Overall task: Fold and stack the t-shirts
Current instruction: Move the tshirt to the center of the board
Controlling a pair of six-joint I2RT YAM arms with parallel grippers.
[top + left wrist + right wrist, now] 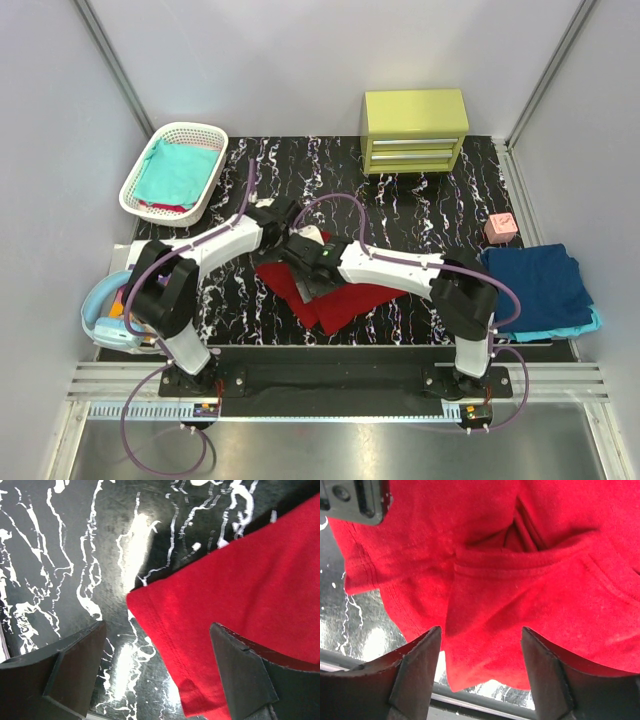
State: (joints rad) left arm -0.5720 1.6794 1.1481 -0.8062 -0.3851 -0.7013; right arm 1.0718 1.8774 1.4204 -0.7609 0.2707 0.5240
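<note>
At 10 o'clock the basket (135, 196) holds a teal shirt (180, 170). The left gripper (157, 647) hangs over a hemmed corner of the red shirt (240, 595), fingers wide, gripping nothing. That shirt lies rumpled at table centre. The right gripper (480, 645) stands over a ridge of its cloth, fingers apart (not pinching, as far as shows). Folding looks barely begun. Next, both must close on cloth and draw it flat. At 3 o'clock a navy shirt (535, 280) lies folded on a light blue one (578, 328). The table (420, 210) is glossy black marble, probably slippery, and pale walls (50, 120) close it in.
</note>
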